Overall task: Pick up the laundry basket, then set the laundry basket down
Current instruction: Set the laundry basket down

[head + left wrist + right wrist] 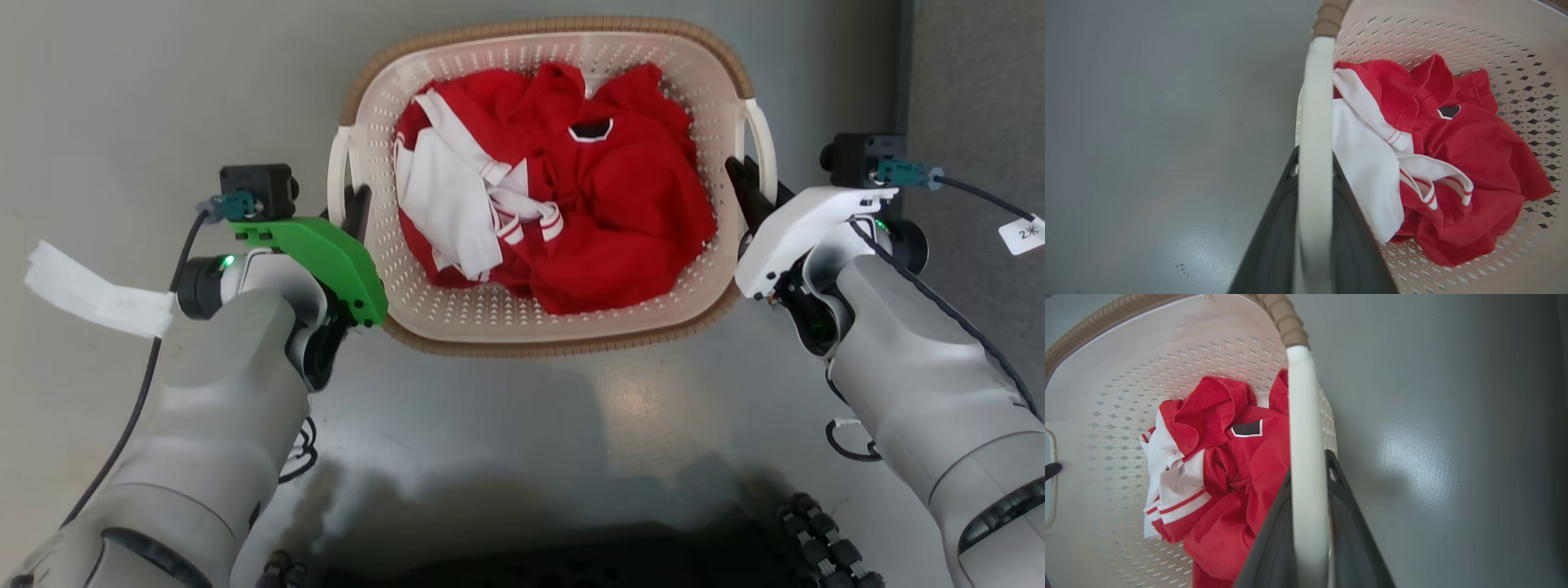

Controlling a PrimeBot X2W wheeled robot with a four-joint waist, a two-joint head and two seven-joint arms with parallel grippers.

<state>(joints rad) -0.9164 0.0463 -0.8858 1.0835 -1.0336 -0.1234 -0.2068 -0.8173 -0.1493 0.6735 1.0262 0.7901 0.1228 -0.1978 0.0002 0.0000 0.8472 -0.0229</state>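
- Head view: laundry basket (563, 28), holding red clothes (620, 196), over the grey floor (163, 82). The left end effector (357, 204) and right end effector (744, 184) are at its sides.
- Left wrist view: fingers clamped on the white left handle (1314, 102).
- Right wrist view: fingers clamped on the right handle (1301, 416). The grasp looks done. Whether the basket is lifted cannot be told; set-down remains.

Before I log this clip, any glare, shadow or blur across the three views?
Head view: soft glare on the floor below the laundry basket, dark shadow along the bottom edge. Left wrist view: the near handle and fingers look blurred. Right wrist view: bright sheen on the floor.
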